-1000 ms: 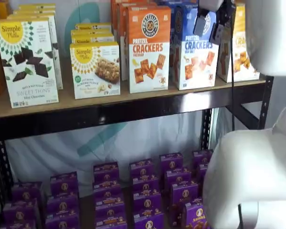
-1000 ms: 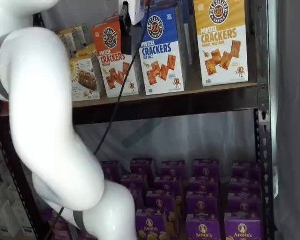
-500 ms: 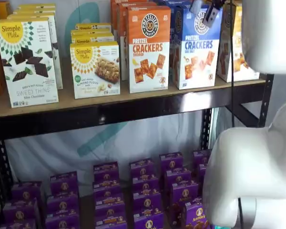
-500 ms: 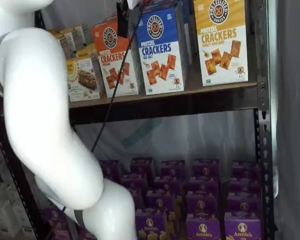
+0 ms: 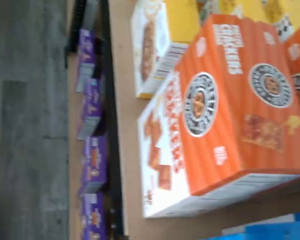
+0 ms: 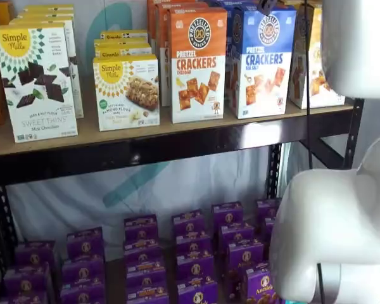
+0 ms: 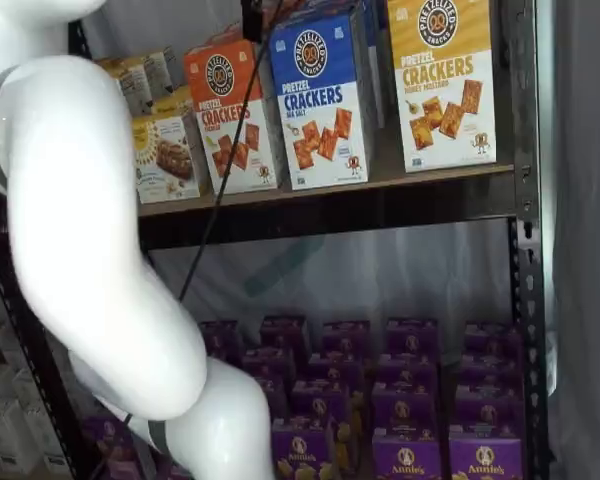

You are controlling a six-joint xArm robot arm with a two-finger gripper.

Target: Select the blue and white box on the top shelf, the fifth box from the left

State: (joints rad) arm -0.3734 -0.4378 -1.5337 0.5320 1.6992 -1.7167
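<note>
Here we see the blue and white box point(image 6: 266, 63) standing upright on the top shelf point(image 6: 145, 147), long axis vertical, front facing us, an orange box point(image 6: 198, 63) just left. Our gripper point(image 7: 251, 18) shows one finger; we cannot tell its opening.

Glossy white arm point(image 7: 90, 260), rounded links, grey joint bands, blk cable point(image 7: 220, 190).

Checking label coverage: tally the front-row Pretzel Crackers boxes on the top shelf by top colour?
orange-topped box: 1
blue and white box: 1
yellow-topped box: 1
Total: 3
</note>
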